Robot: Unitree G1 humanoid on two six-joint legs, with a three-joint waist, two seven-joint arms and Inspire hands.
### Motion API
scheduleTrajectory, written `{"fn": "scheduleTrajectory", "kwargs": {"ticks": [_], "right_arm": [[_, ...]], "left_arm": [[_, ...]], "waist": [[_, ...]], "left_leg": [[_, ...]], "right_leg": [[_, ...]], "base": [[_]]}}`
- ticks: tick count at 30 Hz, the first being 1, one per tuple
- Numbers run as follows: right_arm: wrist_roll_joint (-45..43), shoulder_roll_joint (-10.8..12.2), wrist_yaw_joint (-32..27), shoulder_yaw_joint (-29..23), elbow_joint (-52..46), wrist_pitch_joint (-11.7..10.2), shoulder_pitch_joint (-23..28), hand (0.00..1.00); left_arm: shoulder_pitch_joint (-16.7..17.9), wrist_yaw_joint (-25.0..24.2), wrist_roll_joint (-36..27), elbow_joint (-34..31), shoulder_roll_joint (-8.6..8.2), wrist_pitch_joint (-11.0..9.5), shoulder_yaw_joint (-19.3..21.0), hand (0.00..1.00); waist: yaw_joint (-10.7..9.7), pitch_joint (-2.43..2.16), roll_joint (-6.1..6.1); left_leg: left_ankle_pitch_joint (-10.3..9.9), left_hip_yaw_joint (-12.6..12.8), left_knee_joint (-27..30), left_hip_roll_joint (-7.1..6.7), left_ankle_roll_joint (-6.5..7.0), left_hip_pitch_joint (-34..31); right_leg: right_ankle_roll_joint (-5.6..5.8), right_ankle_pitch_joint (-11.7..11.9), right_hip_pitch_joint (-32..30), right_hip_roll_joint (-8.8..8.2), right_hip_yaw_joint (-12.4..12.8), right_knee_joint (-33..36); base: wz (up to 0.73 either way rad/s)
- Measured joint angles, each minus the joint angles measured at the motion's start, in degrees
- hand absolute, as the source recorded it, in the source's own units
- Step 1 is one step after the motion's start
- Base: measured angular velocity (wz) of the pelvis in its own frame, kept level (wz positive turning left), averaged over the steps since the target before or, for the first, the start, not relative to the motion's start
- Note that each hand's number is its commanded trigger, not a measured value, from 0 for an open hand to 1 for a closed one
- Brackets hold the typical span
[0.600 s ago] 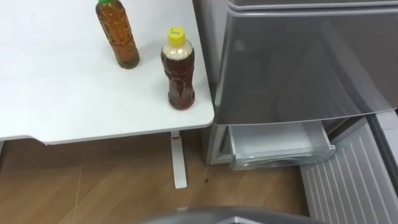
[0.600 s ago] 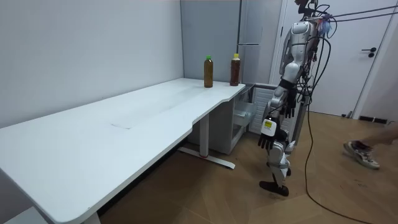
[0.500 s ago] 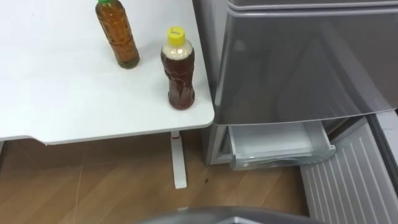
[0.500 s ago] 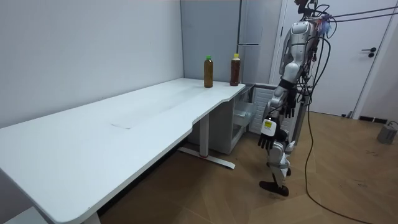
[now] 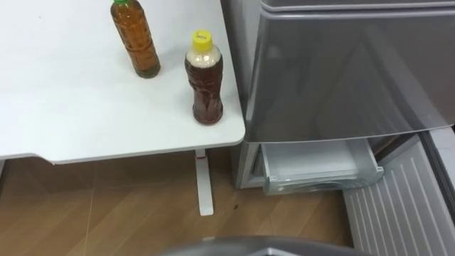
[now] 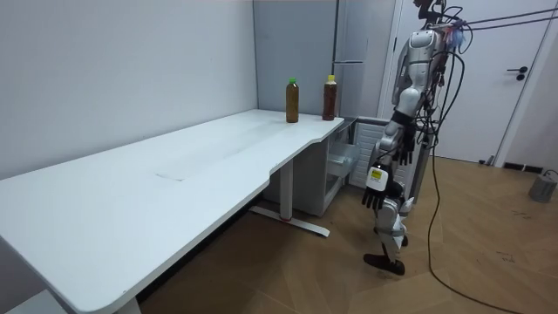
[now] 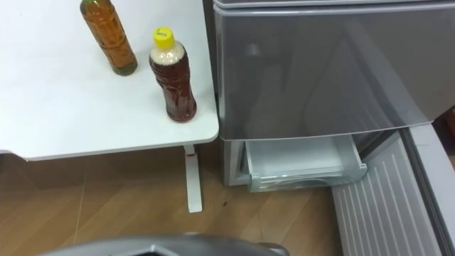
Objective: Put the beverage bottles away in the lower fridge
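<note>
The left hand (image 6: 373,198) and right hand (image 6: 404,155) are hung empty, fingers loosely apart. The lower fridge drawer (image 5: 313,158) is open at 1 o'clock. At 11 o'clock on the table (image 5: 71,121), the yellow-capped bottle (image 5: 203,80), then the green-capped bottle (image 5: 135,39), could be toppled by a glancing reach.

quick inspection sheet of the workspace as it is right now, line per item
surface: white table, bare apart from two bottles near its fridge-side end
job's things: green-capped bottle and yellow-capped bottle, both upright and apart, the yellow-capped one closer to the table's corner
clutter: nothing seen
hands: left hand and right hand hang low by the robot's body, away from the bottles
cables: nothing seen besides the robot's own
surroundings: grey fridge right beside the table, with its lower door swung open and a pale drawer pulled out; wooden floor
</note>
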Motion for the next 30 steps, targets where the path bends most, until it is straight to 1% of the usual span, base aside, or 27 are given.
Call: {"fn": "scheduleTrajectory", "kwargs": {"ticks": [7,9,12,15,17,18,20,21,22,23,24,25,26,27,28,29,30], "right_arm": [[-1.23,0.0,-0.08,0.05,0.0,0.02,-0.25,0.0],[-1.25,0.01,-0.17,0.04,-0.05,0.03,-0.41,0.0],[-1.22,0.0,-0.77,0.1,-0.15,0.02,-0.94,0.0],[-0.83,0.0,-1.14,0.17,-0.28,0.06,-1.02,0.0],[-0.11,0.0,-1.16,0.1,-0.28,0.17,-1.09,0.0],[0.24,0.0,-1.17,0.09,-0.3,0.21,-1.1,0.0],[0.91,-0.01,-1.42,0.07,-0.32,0.24,-1.05,0.0],[0.97,-0.02,-1.67,0.06,-0.3,0.23,-1.06,0.0],[1.28,-0.03,-2.26,0.07,-0.22,0.21,-1.11,0.0],[1.44,-0.03,-2.54,0.06,0.02,0.11,-1.06,0.0],[1.46,-0.03,-2.63,0.05,0.02,0.07,-1.02,0.0],[1.55,-0.03,-2.95,0.06,0.0,-0.01,-0.99,0.0],[1.49,-0.02,-3.28,-0.19,-0.03,-0.13,-0.87,0.0],[1.36,-0.02,-3.34,-0.51,-0.03,-0.3,-0.79,0.0],[1.32,-0.04,-3.62,-0.87,-0.01,-0.64,-0.63,0.0],[1.25,-0.09,-3.99,-0.97,-0.07,-0.7,-0.64,0.0],[1.21,-0.09,-4.21,-0.98,-0.11,-0.77,-0.64,0.0]], "left_arm": [[0.03,-0.01,-0.12,0.39,-0.01,-0.86,0.03,0.0],[0.02,0.1,-1.26,0.36,-0.01,-0.87,0.11,0.0],[0.73,1.75,-4.75,0.22,-0.21,-0.96,0.5,0.0],[1.52,4.08,-9.29,-0.05,-0.36,-0.99,1.35,0.0],[2.2,5.88,-13.5,-0.25,-0.4,-0.99,2.98,0.0],[2.36,6.38,-14.21,-0.3,-0.44,-0.99,3.72,0.0],[2.67,9.19,-19.4,-0.55,-0.45,-1.02,6.94,0.0],[2.63,10.15,-21.75,-0.76,-0.44,-1.07,7.53,0.0],[2.51,11.92,-26.27,-1.18,-0.44,-1.4,8.98,0.0],[2.6,13.68,-30.39,-1.23,-0.43,-2.38,10.43,0.0],[2.56,14.46,-32.42,-1.33,-0.43,-2.9,11.23,0.0],[2.59,16.0,-36.19,-1.78,-0.42,-3.78,12.61,0.0],[2.62,17.55,-39.76,-3.42,-0.54,-4.18,14.65,0.0],[2.9,18.18,-41.48,-4.34,-0.61,-4.54,15.98,0.0],[3.47,19.91,-45.39,-6.26,-0.62,-5.1,17.77,0.0],[4.0,22.19,-49.11,-8.65,-0.62,-5.46,19.15,0.0],[4.06,23.22,-50.24,-9.63,-0.63,-5.83,19.65,0.0]], "waist": [[0.12,0.02,0.02],[0.12,0.02,0.02],[0.16,0.02,0.06],[0.25,0.0,0.11],[0.26,-0.05,0.18],[0.35,-0.06,0.19],[0.61,-0.05,0.26],[0.72,-0.07,0.32],[1.14,-0.04,0.42],[1.6,-0.04,0.45],[1.84,-0.06,0.5],[2.54,-0.09,0.6],[3.21,-0.11,0.71],[3.32,-0.13,0.75],[3.49,-0.4,1.28],[3.58,-0.2,0.98],[3.64,-0.25,1.23]], "left_leg": [[0.0,-0.64,0.43,-0.13,0.0,-0.5],[0.0,-0.72,0.6,-0.15,0.0,-0.67],[0.0,-0.84,0.57,-0.15,0.0,-1.04],[-0.03,-1.61,0.61,-0.22,-0.02,-1.14],[-0.03,-1.75,0.68,-0.25,-0.03,-1.23],[-0.03,-1.83,0.68,-0.27,-0.03,-1.22],[-0.02,-2.52,0.8,-0.56,-0.03,-1.04],[-0.02,-2.64,0.77,-0.66,-0.02,-1.02],[0.0,-3.04,0.76,-0.91,0.01,-1.1],[0.03,-3.4,0.75,-1.15,0.07,-1.11],[0.01,-3.44,0.79,-1.22,0.12,-1.1],[-0.07,-3.45,0.82,-1.26,0.25,-1.03],[-0.11,-3.57,0.81,-1.27,0.3,-1.02],[-0.11,-3.6,0.79,-1.28,0.3,-1.03],[-0.11,-3.58,0.77,-1.26,0.3,-1.03],[-0.1,-3.69,0.65,-1.25,0.3,-1.04],[-0.1,-3.78,0.66,-1.26,0.29,-1.03]], "right_leg": [[0.02,-0.03,0.21,-0.05,-0.2,0.04],[-0.04,-0.16,0.18,-0.05,-0.19,0.05],[-0.05,-0.22,-0.01,-0.03,-0.35,0.06],[-0.08,-0.38,-0.04,-0.03,-0.61,0.05],[-0.1,-0.41,0.06,-0.09,-1.23,0.02],[-0.12,-0.42,0.18,-0.14,-1.45,0.01],[0.02,-0.66,0.95,-0.35,-1.99,-0.05],[0.08,-0.77,0.98,-0.46,-2.12,0.03],[0.21,-0.85,0.98,-0.69,-2.57,0.03],[0.37,-0.95,0.98,-0.92,-3.16,0.05],[0.44,-1.0,1.07,-1.0,-3.27,0.07],[0.5,-1.04,1.17,-1.04,-3.36,0.09],[0.51,-1.04,1.16,-1.04,-3.27,0.1],[0.52,-1.05,1.17,-1.04,-3.26,0.1],[0.51,-1.04,1.21,-1.02,-3.33,0.13],[0.51,-1.05,1.47,-1.02,-3.43,0.15],[0.51,-1.04,1.55,-1.02,-3.5,0.14]], "base": [[0.02],[0.05],[0.04],[0.08],[0.11],[0.13],[0.16],[0.18],[0.18],[0.18],[0.12],[0.0],[0.0],[0.0],[0.04],[0.05],[0.08]]}}
